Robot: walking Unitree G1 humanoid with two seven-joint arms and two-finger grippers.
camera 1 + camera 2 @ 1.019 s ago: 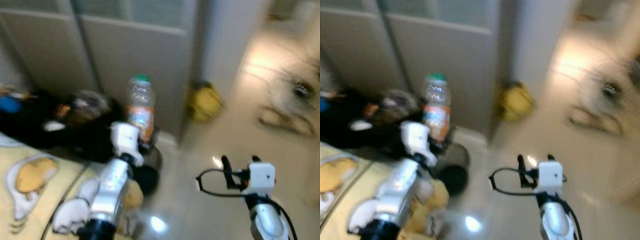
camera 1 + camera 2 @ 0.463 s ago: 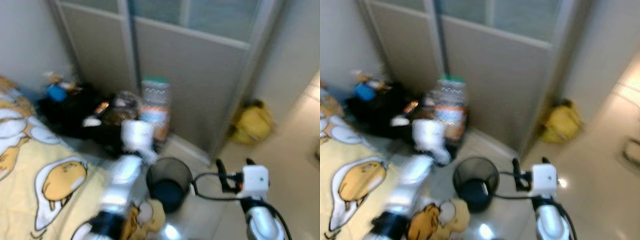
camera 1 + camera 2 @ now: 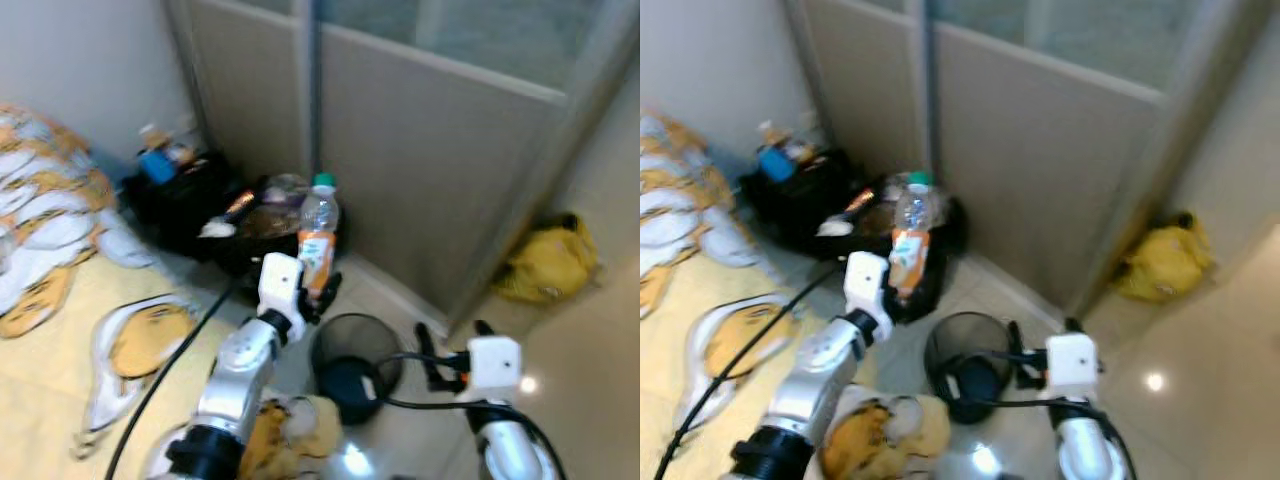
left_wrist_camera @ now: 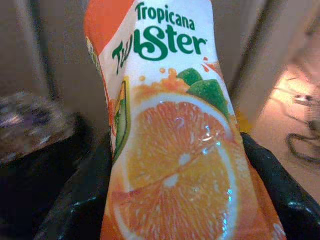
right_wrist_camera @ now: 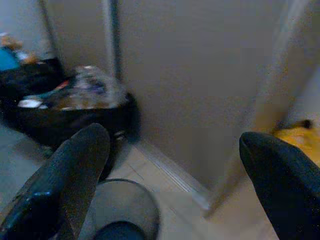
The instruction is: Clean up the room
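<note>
Orange "Tropicana Twister" label on bottle (image 4: 170, 150) in left gripper (image 3: 318, 290).

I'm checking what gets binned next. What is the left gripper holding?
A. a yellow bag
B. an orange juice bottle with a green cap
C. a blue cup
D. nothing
B: the left gripper is shut on the orange juice bottle, held upright with its green cap on top; in the left wrist view its black fingers flank the orange label.

Black mesh bin (image 3: 356, 352) opens upward unobstructed; black bags (image 3: 215, 215) crowd the wall
</note>
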